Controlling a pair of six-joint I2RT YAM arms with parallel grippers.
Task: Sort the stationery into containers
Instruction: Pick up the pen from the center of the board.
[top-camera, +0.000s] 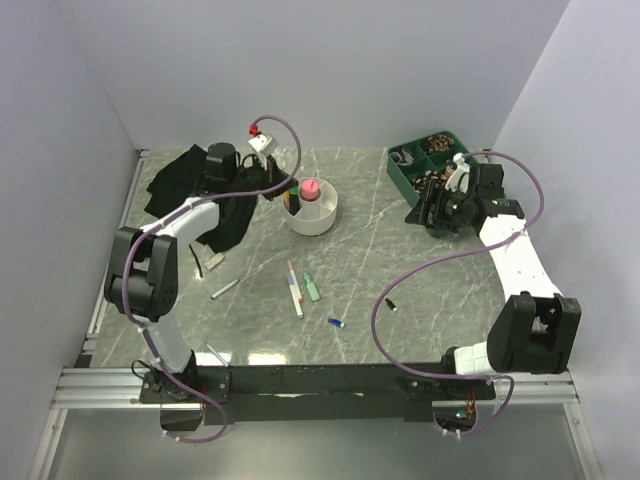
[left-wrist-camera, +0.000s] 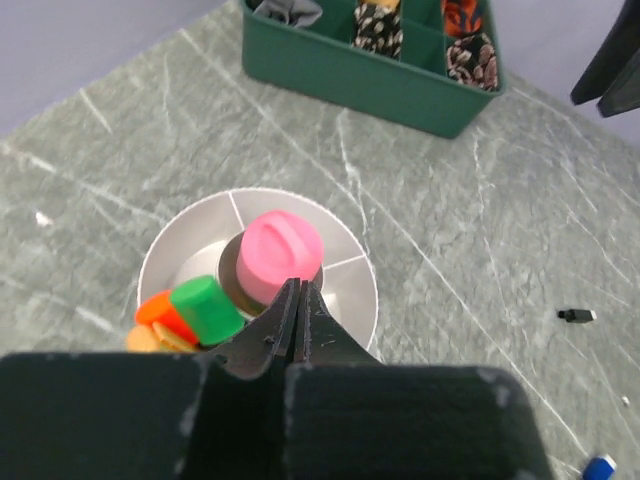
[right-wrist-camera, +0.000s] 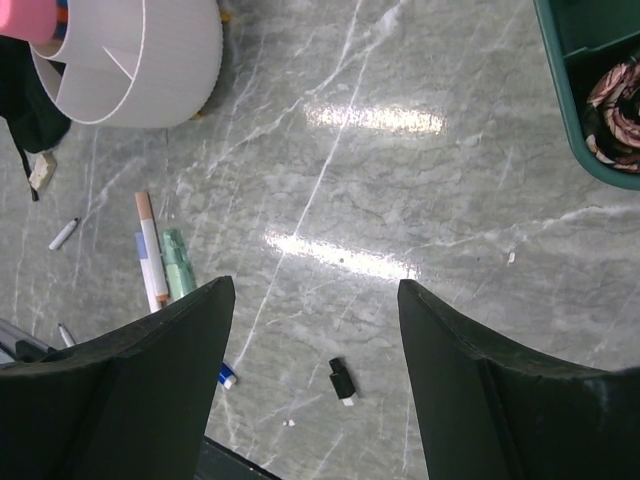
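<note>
Progress looks partial: pink-capped bottle and highlighters stand in the far white bowl beneath the clenched, empty left gripper, pens and small pieces lie loose nearer, and the right gripper gapes unladen.

Setting: robotics lab test cell. Grey marble-pattern table boxed in on three sides by plain pale wall panels. Aluminium rail at the near edge carries the bolted left arm and right arm, with looping purple cable.
</note>
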